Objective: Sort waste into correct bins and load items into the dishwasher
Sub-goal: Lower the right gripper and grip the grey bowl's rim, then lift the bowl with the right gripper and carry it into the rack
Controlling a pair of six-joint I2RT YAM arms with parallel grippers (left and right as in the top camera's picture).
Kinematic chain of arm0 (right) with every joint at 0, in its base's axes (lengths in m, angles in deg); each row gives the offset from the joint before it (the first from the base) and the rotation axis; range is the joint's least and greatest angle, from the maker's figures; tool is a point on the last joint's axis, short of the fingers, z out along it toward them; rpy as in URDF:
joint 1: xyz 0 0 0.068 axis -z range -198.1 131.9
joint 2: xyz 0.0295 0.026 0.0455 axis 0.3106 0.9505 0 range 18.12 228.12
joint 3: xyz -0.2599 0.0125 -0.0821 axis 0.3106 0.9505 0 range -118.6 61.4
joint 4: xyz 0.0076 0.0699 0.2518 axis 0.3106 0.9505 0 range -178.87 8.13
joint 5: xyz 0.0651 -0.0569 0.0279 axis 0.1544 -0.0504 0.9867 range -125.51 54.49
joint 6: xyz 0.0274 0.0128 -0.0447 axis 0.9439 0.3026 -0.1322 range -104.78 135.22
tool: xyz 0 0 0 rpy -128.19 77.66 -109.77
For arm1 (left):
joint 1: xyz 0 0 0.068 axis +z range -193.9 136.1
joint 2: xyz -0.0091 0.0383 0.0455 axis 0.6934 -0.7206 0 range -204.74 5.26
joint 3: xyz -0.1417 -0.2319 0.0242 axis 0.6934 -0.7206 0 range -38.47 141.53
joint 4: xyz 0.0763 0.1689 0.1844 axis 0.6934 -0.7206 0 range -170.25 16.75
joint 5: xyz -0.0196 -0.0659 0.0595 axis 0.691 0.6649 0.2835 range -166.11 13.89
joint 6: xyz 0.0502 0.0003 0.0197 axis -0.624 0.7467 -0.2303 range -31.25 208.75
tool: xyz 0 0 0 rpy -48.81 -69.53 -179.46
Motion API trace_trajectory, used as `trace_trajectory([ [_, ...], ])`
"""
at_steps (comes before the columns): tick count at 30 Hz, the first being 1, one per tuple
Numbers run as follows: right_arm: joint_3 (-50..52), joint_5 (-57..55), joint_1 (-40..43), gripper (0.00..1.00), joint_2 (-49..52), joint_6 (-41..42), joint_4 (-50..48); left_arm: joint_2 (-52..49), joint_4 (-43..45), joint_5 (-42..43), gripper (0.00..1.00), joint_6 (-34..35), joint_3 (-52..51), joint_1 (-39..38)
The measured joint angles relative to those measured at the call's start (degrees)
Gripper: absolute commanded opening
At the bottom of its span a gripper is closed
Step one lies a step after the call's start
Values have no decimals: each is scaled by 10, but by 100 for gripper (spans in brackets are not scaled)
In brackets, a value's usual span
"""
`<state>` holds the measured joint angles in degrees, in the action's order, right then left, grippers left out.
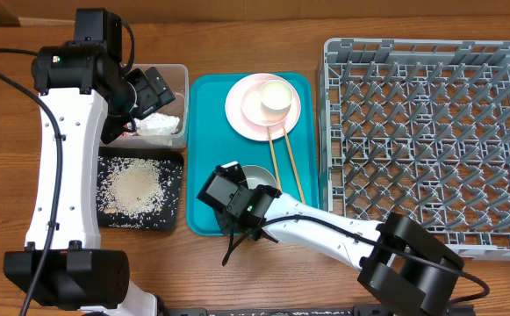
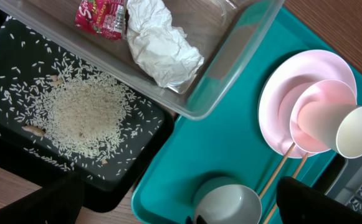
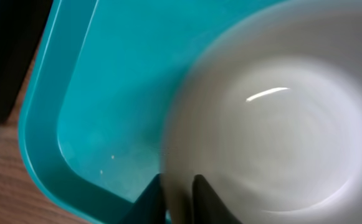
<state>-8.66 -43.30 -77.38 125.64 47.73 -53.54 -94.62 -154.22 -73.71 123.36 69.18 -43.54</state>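
On the teal tray (image 1: 206, 132), the right hand (image 3: 179, 199) pinches the rim of the white bowl (image 3: 274, 118); the left hand (image 1: 158, 101) gapes empty.

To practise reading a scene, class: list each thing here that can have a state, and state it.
Left gripper: open, empty.
Right gripper: shut on rim of white bowl.
Clear tub: holds tissue, wrapper.
Black tray: holds rice.
Dish rack: no dishes inside.
Plate: on teal tray, carrying cup.
Cup: upright.
Chopsticks: lying flat on teal tray.
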Motion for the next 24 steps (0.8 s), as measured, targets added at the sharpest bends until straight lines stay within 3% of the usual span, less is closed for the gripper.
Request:
trace_trajectory([
  [9,-53,39,3,4,-14,-38,56,0,0,0,100,0,0,0],
  [15,-156,116,20,4,-107,-72,105,0,0,0,100,0,0,0],
  [18,-186,158,60,4,-187,-79,137,0,0,0,100,0,0,0],
  [24,-196,298,216,4,-306,-120,239,0,1,0,100,0,0,0],
])
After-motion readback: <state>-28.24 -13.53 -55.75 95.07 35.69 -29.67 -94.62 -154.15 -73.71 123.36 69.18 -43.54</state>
